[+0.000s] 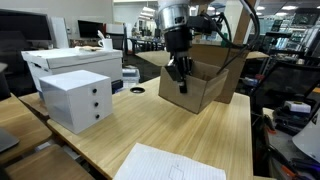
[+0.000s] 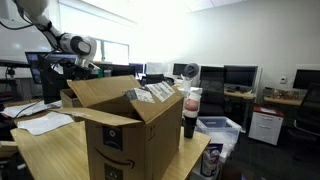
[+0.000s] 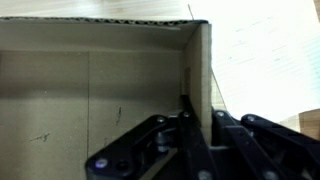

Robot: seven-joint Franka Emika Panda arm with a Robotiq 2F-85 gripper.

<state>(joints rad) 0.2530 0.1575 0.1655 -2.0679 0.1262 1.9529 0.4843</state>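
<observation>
gripper [image 1: 181, 85] at box [image 1: 207, 92] wall, box on table [image 1: 170, 130], drawers [image 1: 80, 100] beside

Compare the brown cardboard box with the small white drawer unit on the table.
The cardboard box is brown; the drawer unit is white. The cardboard box stands open with its flaps up; the drawer unit is closed, with dark knobs on its front. The cardboard box looks the larger. Both are box-shaped and stand on the wooden table.

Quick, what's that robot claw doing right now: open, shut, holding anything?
The gripper: closed, and it looks to be pinching the side wall of the cardboard box.
</observation>
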